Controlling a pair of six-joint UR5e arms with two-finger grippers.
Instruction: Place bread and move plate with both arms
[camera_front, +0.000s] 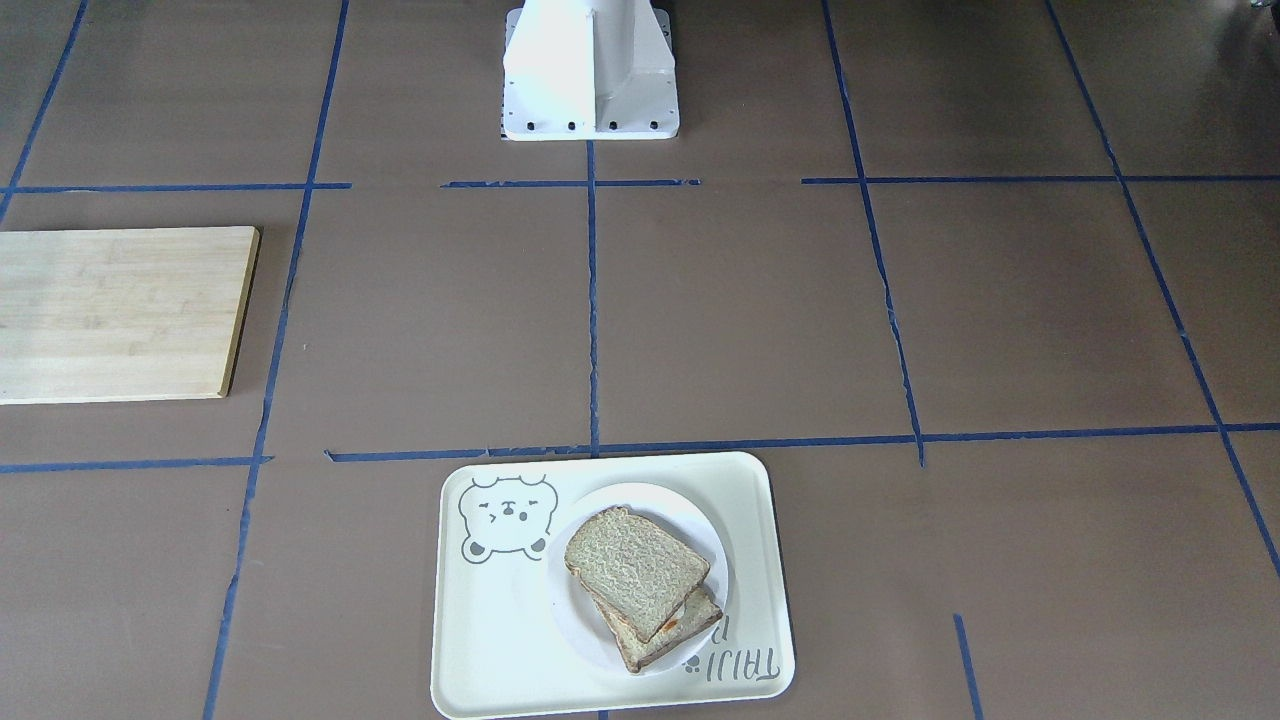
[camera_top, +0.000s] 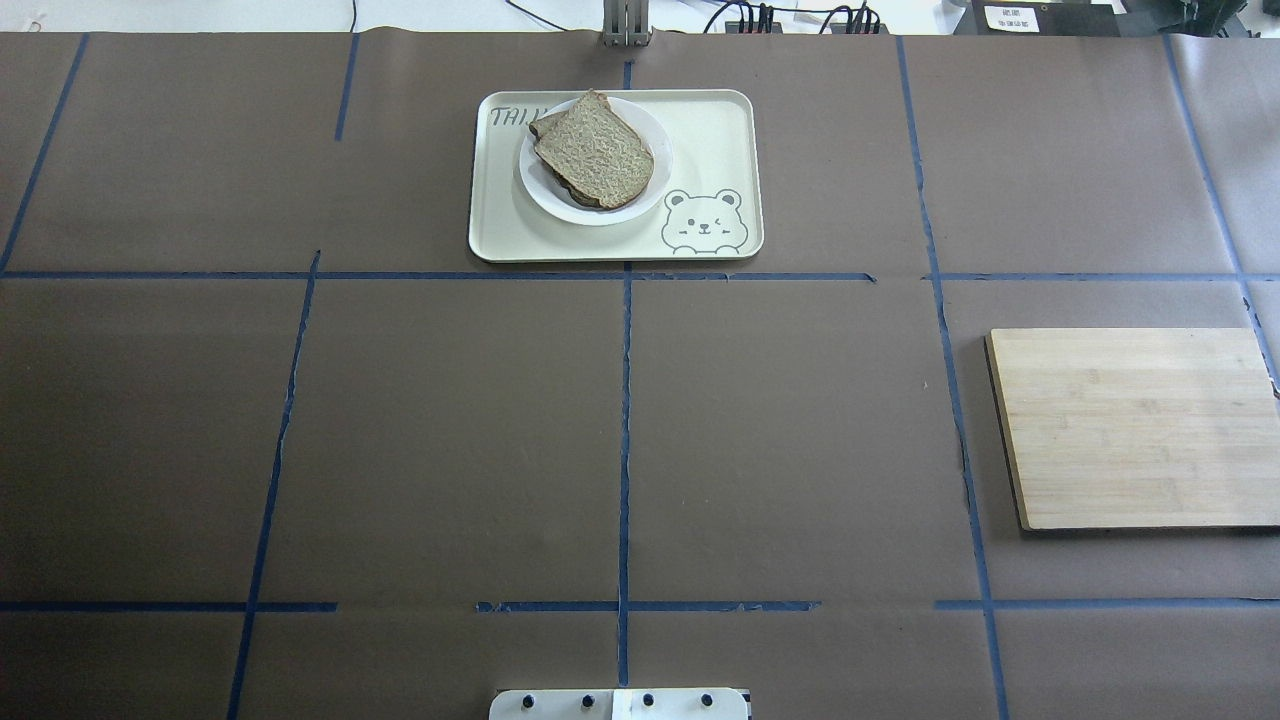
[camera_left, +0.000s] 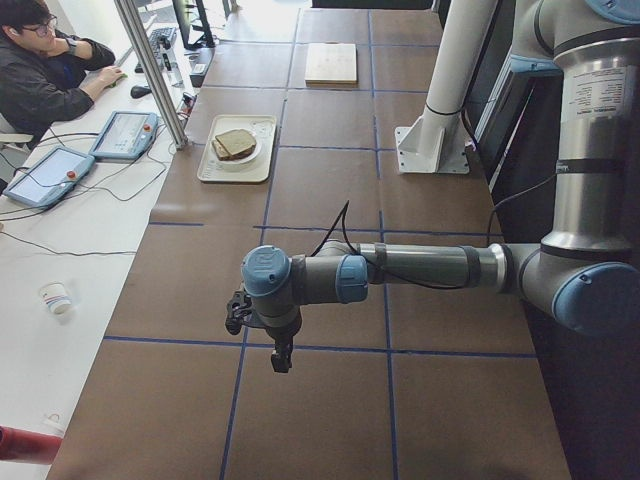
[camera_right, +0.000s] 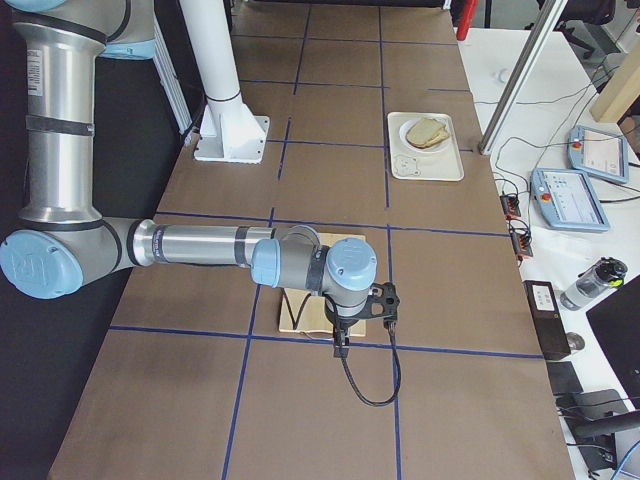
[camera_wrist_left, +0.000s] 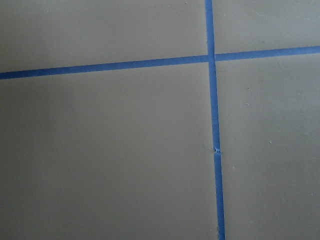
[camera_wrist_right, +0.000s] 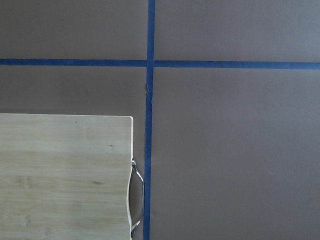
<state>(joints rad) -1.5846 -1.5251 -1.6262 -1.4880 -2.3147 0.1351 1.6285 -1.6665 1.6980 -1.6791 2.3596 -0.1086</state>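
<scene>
While coarse tan bread (camera_front: 636, 572) lies on the round white plate (camera_front: 640, 497), whether the jaws are spread, I cannot tell.

Colour/pattern rundown
Table (camera_top: 450, 430) matte brown, blue tape (camera_top: 624, 450) grid. Tray (camera_front: 490, 630) cream, grey bear drawing (camera_front: 505, 517) and grey lettering. Plate (camera_front: 650, 498) plain white. Bread (camera_front: 635, 570) tan, speckled, brown crust; slice under it (camera_front: 700, 610) shows an orange spot. Cutting board (camera_top: 1135, 425) pale bamboo, striped grain. Base block (camera_front: 590, 70) white. Left arm (camera_left: 420, 268), right arm (camera_right: 200, 245): grey tubes, light-blue joint caps.
</scene>
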